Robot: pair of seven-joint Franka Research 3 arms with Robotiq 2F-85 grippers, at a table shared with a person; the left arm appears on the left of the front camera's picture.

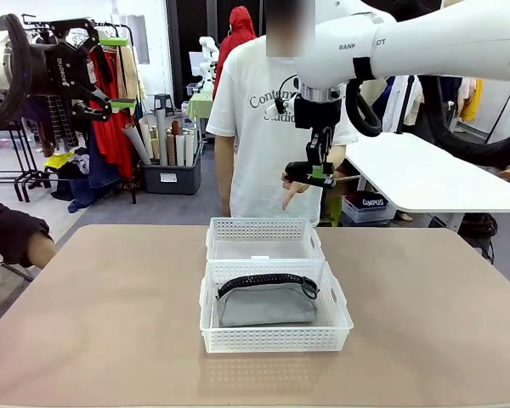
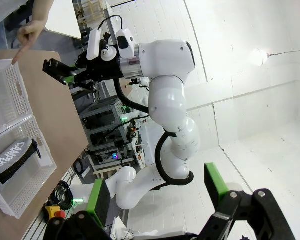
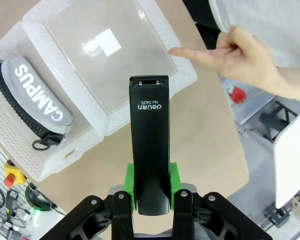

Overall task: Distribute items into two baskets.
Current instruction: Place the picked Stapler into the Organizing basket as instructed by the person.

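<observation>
Two white lattice baskets sit end to end at the table's middle. The near basket (image 1: pixel 276 338) holds the grey zip pouch (image 1: pixel 266 304), printed "CAMPUS" (image 3: pixel 32 97). The far basket (image 1: pixel 263 224) is empty, its clear bottom (image 3: pixel 120 75) bearing a small white square label. High over the far basket's far edge, my right gripper (image 1: pixel 313 174) is shut on the black stapler (image 3: pixel 149 130), which sticks out between the green pads. My left gripper (image 1: pixel 117 72) is raised at the upper left, open and empty, its fingers (image 2: pixel 212 185) wide apart.
A person stands at the table's far side, one hand (image 1: pixel 291 189) (image 3: pixel 240 55) pointing a finger down at the far basket. Another person's dark sleeve and hand (image 1: pixel 17 236) rest at the table's left edge. Bare brown tabletop (image 1: pixel 102 306) surrounds the baskets.
</observation>
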